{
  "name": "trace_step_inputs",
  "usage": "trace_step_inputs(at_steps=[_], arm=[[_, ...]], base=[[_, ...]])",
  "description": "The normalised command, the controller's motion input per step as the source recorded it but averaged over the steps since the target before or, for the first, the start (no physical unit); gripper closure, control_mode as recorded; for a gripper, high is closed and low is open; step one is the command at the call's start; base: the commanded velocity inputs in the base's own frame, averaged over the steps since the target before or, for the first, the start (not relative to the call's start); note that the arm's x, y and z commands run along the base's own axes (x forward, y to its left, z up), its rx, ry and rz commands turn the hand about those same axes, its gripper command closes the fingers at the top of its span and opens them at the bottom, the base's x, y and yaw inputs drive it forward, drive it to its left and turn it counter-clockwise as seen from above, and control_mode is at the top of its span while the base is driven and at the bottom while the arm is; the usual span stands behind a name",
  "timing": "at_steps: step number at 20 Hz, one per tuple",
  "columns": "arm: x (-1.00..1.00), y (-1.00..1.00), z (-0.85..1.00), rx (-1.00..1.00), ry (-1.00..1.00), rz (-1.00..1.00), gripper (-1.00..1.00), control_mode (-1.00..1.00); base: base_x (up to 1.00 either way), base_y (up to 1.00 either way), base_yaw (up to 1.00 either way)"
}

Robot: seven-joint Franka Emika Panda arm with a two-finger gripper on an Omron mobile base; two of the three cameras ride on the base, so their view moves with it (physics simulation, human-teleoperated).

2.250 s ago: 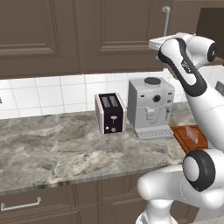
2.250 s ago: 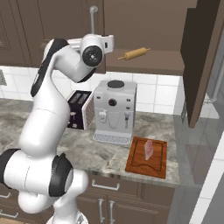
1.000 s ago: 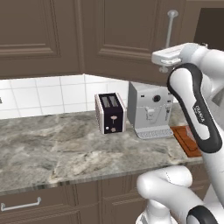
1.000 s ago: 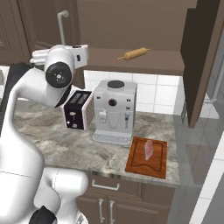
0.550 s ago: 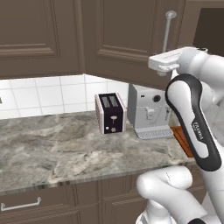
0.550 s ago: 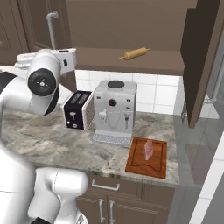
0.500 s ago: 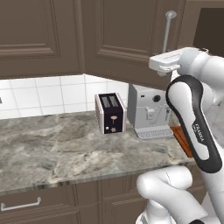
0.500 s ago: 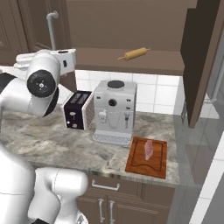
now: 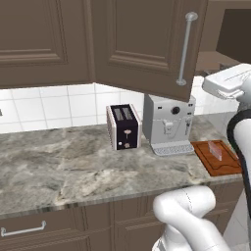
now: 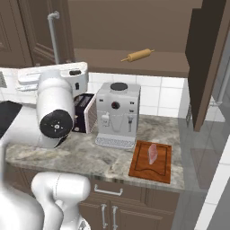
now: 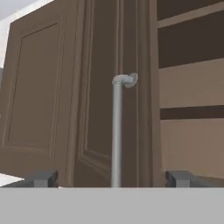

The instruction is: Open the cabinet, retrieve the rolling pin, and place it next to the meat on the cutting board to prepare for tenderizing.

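Your end effector (image 11: 112,178) stands open: in the hand view its two fingertips (image 11: 43,178) sit wide apart at the bottom, with the cabinet door's silver bar handle (image 11: 117,131) rising between them and touching neither. Nothing is held. The cabinet (image 10: 134,31) has both doors swung out. The rolling pin (image 10: 137,55) lies on the cabinet's lower shelf, toward 12 o'clock from the coffee machine (image 10: 117,114) in your right base view. On the tabletop (image 9: 73,166), the cutting board (image 10: 139,168) sits just beside the coffee machine at its 3 o'clock, and the meat (image 10: 153,154) rests on it. A black toaster (image 9: 123,126) stands at the machine's 9 o'clock.
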Motion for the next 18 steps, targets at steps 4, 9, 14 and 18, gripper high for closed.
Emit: trace_step_inputs(at_steps=[4, 9, 14, 18], arm=[[-0.84, -0.66, 0.0, 0.08, -0.09, 0.01, -1.0, -1.0], [-0.15, -0.63, 0.0, 0.07, -0.01, 0.03, -1.0, -1.0], [0.64, -0.45, 0.0, 0.04, 0.04, 0.11, -1.0, -1.0], [0.87, -0.15, -0.01, 0.03, 0.07, 0.15, -1.0, -1.0]], base=[[0.0, 0.0, 0.0], [0.0, 0.0, 0.0], [0.0, 0.0, 0.0], [0.0, 0.0, 0.0]])
